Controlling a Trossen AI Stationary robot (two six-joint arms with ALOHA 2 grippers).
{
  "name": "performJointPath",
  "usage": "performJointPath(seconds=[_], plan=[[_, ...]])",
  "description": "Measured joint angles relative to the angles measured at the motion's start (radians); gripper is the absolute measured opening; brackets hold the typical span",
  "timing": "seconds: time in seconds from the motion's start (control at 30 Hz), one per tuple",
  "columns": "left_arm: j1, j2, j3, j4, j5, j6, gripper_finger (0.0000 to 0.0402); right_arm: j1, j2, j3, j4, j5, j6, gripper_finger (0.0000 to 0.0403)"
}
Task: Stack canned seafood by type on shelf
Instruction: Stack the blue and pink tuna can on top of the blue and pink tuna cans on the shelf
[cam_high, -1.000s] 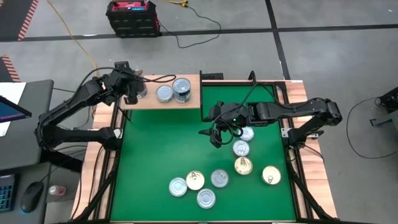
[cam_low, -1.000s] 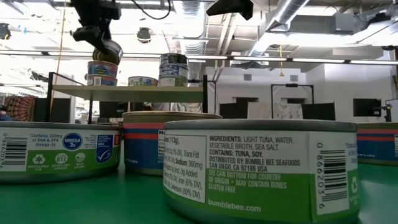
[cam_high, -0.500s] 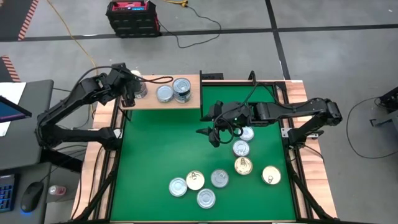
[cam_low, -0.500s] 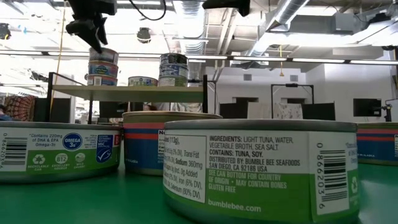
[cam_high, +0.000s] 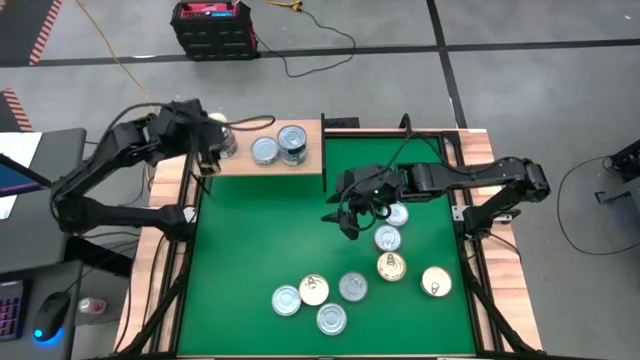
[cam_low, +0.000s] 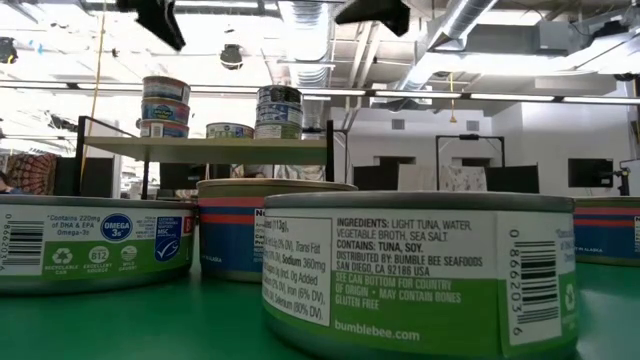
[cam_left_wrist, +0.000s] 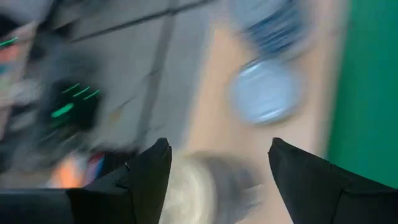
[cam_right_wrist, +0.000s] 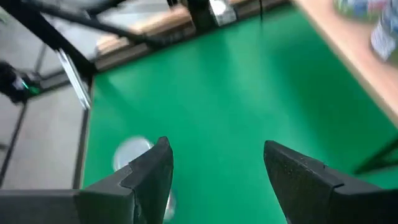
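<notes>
The shelf (cam_high: 262, 163) is a light-wood board at the mat's far left corner, raised on a stand in the low view (cam_low: 200, 148). On it stand a stack of tins at the left end (cam_low: 165, 106), a single tin (cam_high: 264, 150) and a second stack (cam_high: 293, 143). Several more tins lie flat on the green mat (cam_high: 260, 240), among them one (cam_high: 387, 239) near my right gripper. My left gripper (cam_high: 205, 152) (cam_left_wrist: 217, 146) is open, above and just left of the left stack. My right gripper (cam_high: 345, 217) (cam_right_wrist: 214, 146) is open over bare mat.
A black frame post (cam_high: 322, 150) stands at the shelf's right end. Big tins stand close before the low camera (cam_low: 420, 270). Loose tins cluster at the mat's near right (cam_high: 352, 287). The mat's left third is bare. A red-topped box (cam_high: 210, 25) sits on the floor beyond the table.
My left gripper set a tilted tin down on top of the left stack on the shelf, let go of it, then rose and drew back toward the table's left edge. The tin now sits level on the stack. The right arm has kept still.
</notes>
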Motion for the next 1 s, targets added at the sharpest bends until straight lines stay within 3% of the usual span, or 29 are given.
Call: performJointPath(seconds=[0.13, 0.3, 0.47, 0.67, 0.83, 1.0], plan=[[-0.163, 0.002, -0.004, -0.077, 0.171, -0.14, 0.0247, 0.0, 0.0, 0.0, -0.092, -0.017, -0.017, 0.0276], [-0.377, 0.016, -0.115, -0.049, 0.199, -0.444, 0.0238, 0.0, 0.005, 0.0, -0.113, -0.034, -0.029, 0.0276], [-0.565, 0.015, -0.288, 0.11, 0.192, -0.659, 0.0227, 0.003, 0.037, 0.0, -0.12, -0.077, -0.036, 0.0276], [-0.738, 0.014, -0.492, 0.403, 0.202, -0.946, 0.0215, 0.042, 0.131, 0.0, -0.145, -0.212, -0.014, 0.0276], [-0.85, 0.021, -0.627, 0.673, 0.211, -1.167, 0.0214, 0.102, 0.232, -0.001, -0.144, -0.264, -0.007, 0.0276], [-0.916, 0.048, -0.711, 0.827, 0.116, -1.336, 0.0214, 0.145, 0.321, -0.001, -0.125, -0.263, 0.006, 0.0276]])
